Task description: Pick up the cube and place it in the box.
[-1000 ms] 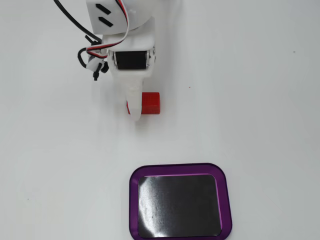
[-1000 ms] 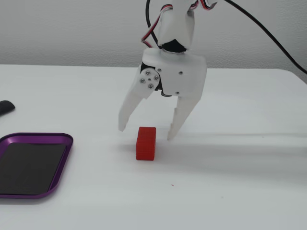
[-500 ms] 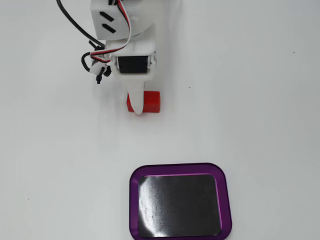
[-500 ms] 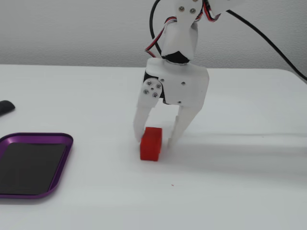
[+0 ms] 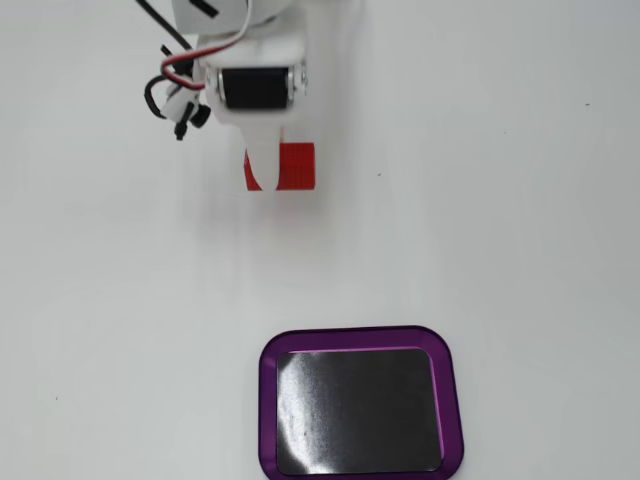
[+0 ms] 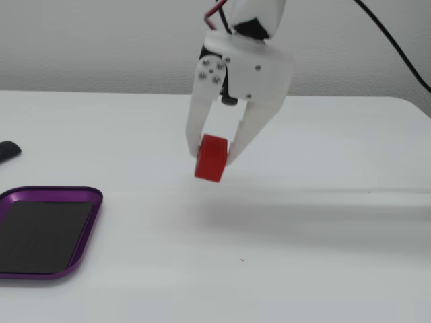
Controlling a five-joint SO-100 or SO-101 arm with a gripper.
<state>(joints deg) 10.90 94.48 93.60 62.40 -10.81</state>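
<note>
Across both fixed views lies a plain white table [image 5: 520,200], the largest surface and the support for everything else. Next in size is the arm [image 6: 252,57], white-bodied with black and red cables, entering from the top edge in each view; a dark motor face shows on its wrist in a fixed view [image 5: 255,90]. The box [image 5: 360,402], a shallow tray with a glossy purple rim and a black bottom, sits at the near edge of the table in that view and at the near left corner in the side-on fixed view [image 6: 86,222]; it holds nothing. The gripper [image 6: 212,156] points downward, its two white fingers closed on the cube [image 6: 211,159], one finger on each side of the block. The cube, bright red, is tilted, and in the side-on view it appears to hang clear of the table, with a faint shadow beneath. Seen from above, the cube [image 5: 295,166] is well apart from the box, toward the far side. A small dark object [image 6: 8,150] lies at the left edge, beyond the box.
</note>
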